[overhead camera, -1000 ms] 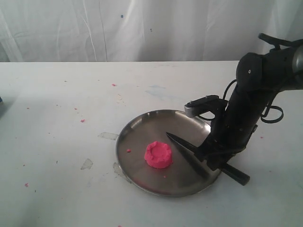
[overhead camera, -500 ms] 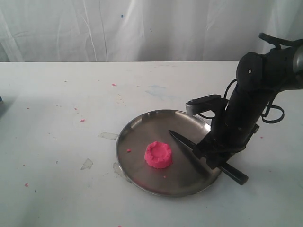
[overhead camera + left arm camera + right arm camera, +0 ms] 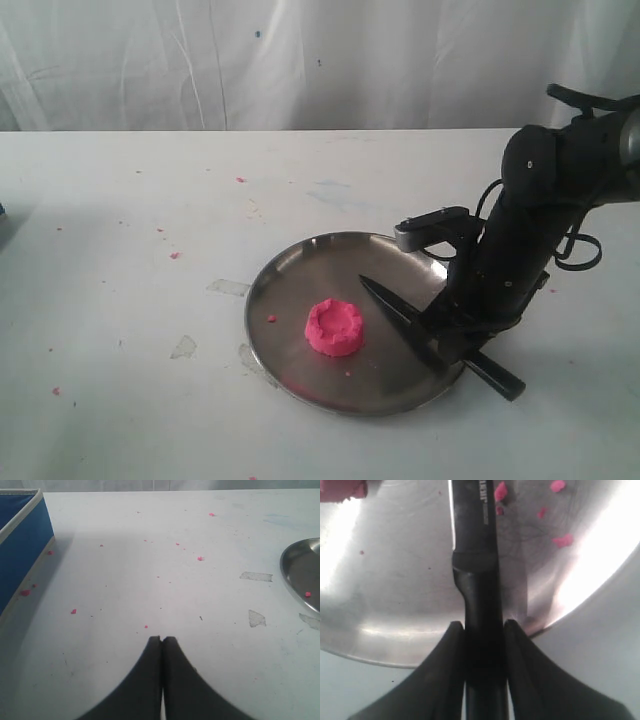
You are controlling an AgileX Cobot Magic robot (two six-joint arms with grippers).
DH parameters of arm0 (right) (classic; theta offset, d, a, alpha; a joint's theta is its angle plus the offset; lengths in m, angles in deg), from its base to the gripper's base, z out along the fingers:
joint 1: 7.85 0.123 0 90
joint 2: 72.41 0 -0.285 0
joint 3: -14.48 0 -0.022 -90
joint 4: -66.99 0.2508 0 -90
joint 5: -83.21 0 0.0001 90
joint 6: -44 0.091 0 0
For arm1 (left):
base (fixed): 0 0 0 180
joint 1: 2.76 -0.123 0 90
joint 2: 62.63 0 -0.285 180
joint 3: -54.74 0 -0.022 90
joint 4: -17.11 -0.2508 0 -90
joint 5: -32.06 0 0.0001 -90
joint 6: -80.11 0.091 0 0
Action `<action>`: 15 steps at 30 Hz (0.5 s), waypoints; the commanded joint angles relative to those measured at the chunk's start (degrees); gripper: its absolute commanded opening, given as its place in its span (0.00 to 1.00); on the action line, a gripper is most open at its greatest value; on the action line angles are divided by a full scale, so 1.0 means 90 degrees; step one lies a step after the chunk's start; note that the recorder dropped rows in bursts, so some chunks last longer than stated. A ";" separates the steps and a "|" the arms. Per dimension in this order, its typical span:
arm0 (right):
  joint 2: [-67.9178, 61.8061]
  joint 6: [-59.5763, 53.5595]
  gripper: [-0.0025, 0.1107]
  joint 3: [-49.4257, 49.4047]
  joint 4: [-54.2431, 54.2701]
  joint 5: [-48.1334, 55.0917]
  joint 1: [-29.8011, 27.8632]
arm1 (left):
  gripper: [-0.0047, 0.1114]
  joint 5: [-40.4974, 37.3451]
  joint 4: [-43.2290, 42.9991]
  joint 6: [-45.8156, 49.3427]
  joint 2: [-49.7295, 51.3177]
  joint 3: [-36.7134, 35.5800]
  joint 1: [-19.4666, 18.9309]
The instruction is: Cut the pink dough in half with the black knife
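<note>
Dough: the bright pink, round, dent-topped lump of soft dough (image 3: 335,327) sits whole near the middle of the round stainless-steel plate (image 3: 300,265), not yet cut.
Knife: the slim all-black knife with a pointed matte blade (image 3: 405,320) runs across the plate's 4 o'clock rim, tip aimed toward 10 o'clock, handle end out over the white table (image 3: 120,230).
Right gripper: the right gripper (image 3: 481,645) has its two fingers pinching the knife's handle just behind the blade.
Key relation: the dough lies at about 7 o'clock from the blade tip, near but apart; the blade's long axis passes just beside the lump rather than over it, so I judge the edge must swing across the dough's middle before pressing down.
Nearer arm: the right.
Left gripper: the left gripper (image 3: 162,641) has its fingers pressed together over bare table, empty, well apart from the dough.
</note>
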 commanded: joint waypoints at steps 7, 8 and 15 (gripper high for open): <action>-0.0033 -0.0108 0.21 -0.0097 0.0013 -0.0209 0.0023 | 0.04 0.0026 0.0055 0.0008 -0.0027 -0.0021 0.0001; -0.0033 -0.0108 0.22 -0.0097 0.0013 -0.0209 0.0023 | 0.04 0.0026 0.0055 0.0008 -0.0027 -0.0021 0.0001; -0.0033 -0.0108 0.33 -0.0097 0.0013 -0.0246 0.0023 | 0.04 0.0026 0.0055 0.0008 -0.0027 -0.0021 0.0001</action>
